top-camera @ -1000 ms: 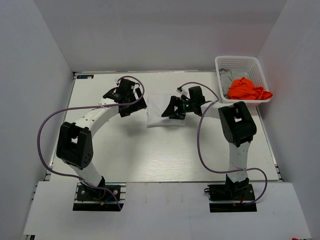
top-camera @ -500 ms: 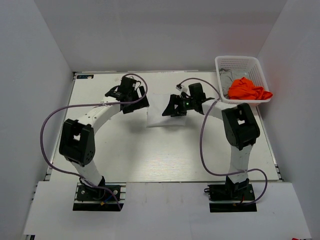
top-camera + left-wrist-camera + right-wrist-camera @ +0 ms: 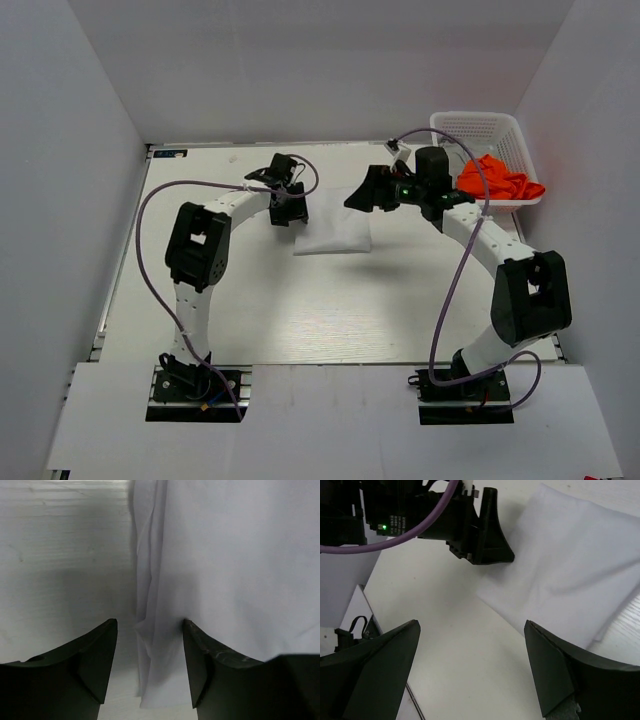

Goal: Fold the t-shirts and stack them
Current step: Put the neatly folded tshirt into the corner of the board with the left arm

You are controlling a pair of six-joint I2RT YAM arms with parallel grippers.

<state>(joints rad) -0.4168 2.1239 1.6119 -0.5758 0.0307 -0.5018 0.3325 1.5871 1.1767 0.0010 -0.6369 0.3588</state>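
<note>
The white t-shirt [image 3: 335, 235] lies folded into a small rectangle at the table's middle back. My left gripper [image 3: 292, 213] is at its left edge. In the left wrist view the left gripper [image 3: 150, 652] is open, and the shirt's [image 3: 230, 565] layered edge lies between the jaws. My right gripper [image 3: 363, 196] is open and empty, raised above the shirt's far right corner. In the right wrist view the right gripper [image 3: 470, 665] hangs over bare table, with the shirt [image 3: 580, 560] beyond it. The orange t-shirt [image 3: 497, 180] lies in the basket. The grey t-shirt is hidden behind the right arm.
The white lattice basket [image 3: 478, 122] stands at the back right corner. White walls close in the table on the left, back and right. Purple cables loop off both arms. The left gripper's body [image 3: 480, 530] shows in the right wrist view.
The left gripper has moved down and slightly right to the shirt's left edge. The right gripper has lifted off the shirt and swung back toward the basket.
</note>
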